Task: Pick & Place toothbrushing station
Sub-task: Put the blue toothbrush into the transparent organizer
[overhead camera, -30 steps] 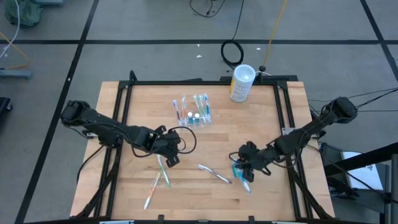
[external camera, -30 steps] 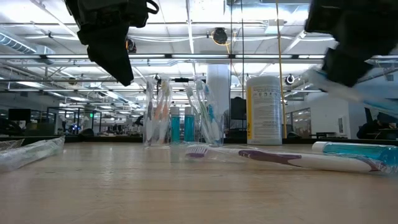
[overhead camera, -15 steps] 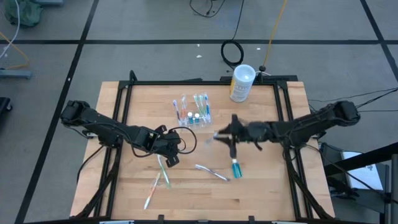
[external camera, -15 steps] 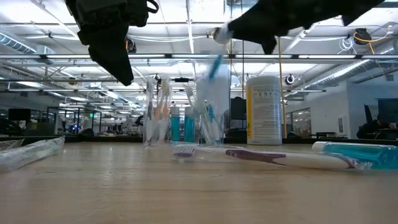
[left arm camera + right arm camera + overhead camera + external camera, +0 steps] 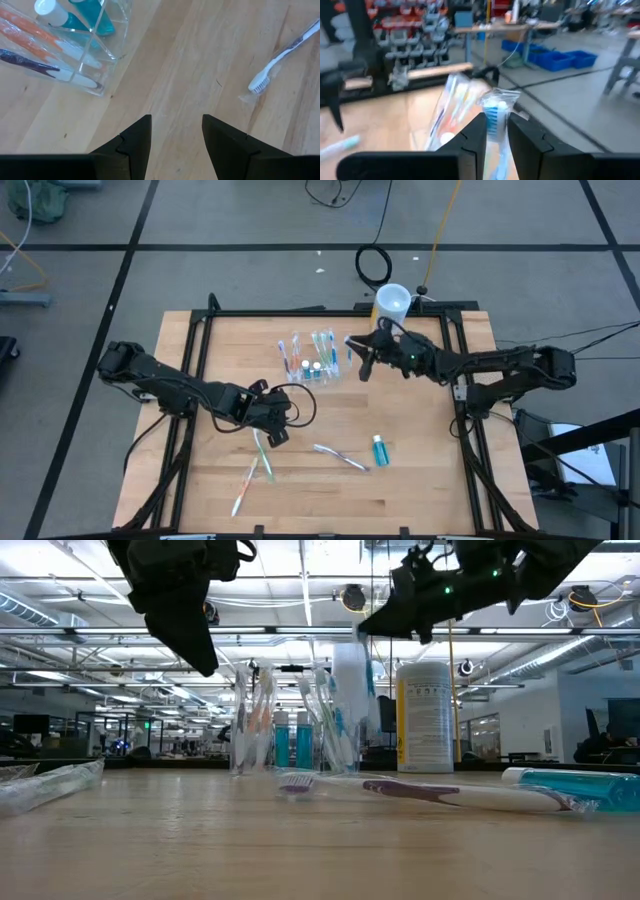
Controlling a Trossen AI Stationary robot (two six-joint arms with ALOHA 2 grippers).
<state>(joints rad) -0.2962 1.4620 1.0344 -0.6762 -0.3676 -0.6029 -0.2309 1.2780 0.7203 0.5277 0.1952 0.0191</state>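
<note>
The high view is showing the right claw (image 5: pixel 362 352) clamping a wrapped toothbrush (image 5: pixel 495 112) and hovering just beside the clear holder (image 5: pixel 312 358) at the counter's (image 5: pixel 420 470) far middle. The placing step is seemingly under way; next it probably needs lining up over a compartment, then lowering. The left claw (image 5: pixel 272 425), jaws apart, is waiting near loose toothbrushes (image 5: pixel 255 465).

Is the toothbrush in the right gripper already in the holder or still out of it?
Out. The right gripper holds the toothbrush in the air beside the clear holder.
</note>
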